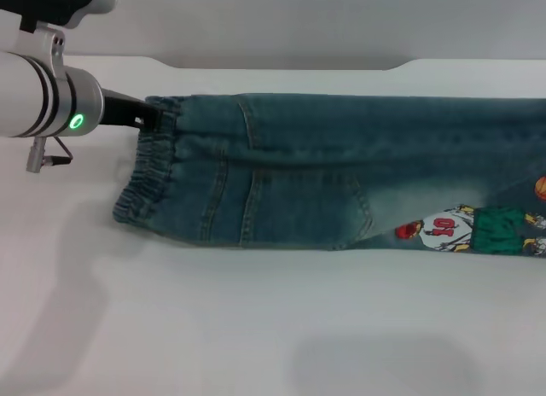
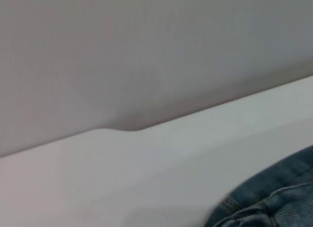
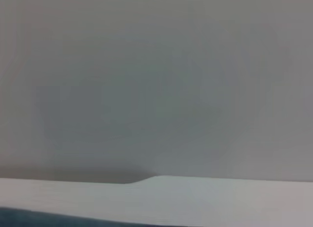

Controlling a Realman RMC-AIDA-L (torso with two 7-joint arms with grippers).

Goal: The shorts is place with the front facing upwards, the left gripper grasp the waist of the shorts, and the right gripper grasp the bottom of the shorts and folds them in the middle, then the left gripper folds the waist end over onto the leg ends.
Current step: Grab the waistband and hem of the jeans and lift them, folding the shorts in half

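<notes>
The shorts (image 1: 324, 183) are held up by their far edge over the white table, folded lengthwise into a long narrow band of blue-green denim. The gathered waist (image 1: 147, 178) is at the left end. The cartoon print numbered 10 (image 1: 445, 228) is near the right end, where the legs run off the picture's edge. My left gripper (image 1: 147, 116) reaches in from the left on its white banded arm and pinches the far corner of the waist. Denim also shows in the left wrist view (image 2: 274, 202) and as a thin strip in the right wrist view (image 3: 29, 218). My right gripper is out of view.
The white table (image 1: 256, 328) stretches bare in front of the shorts. Its far edge (image 1: 401, 65) has a step-shaped notch and meets a grey wall close behind the shorts.
</notes>
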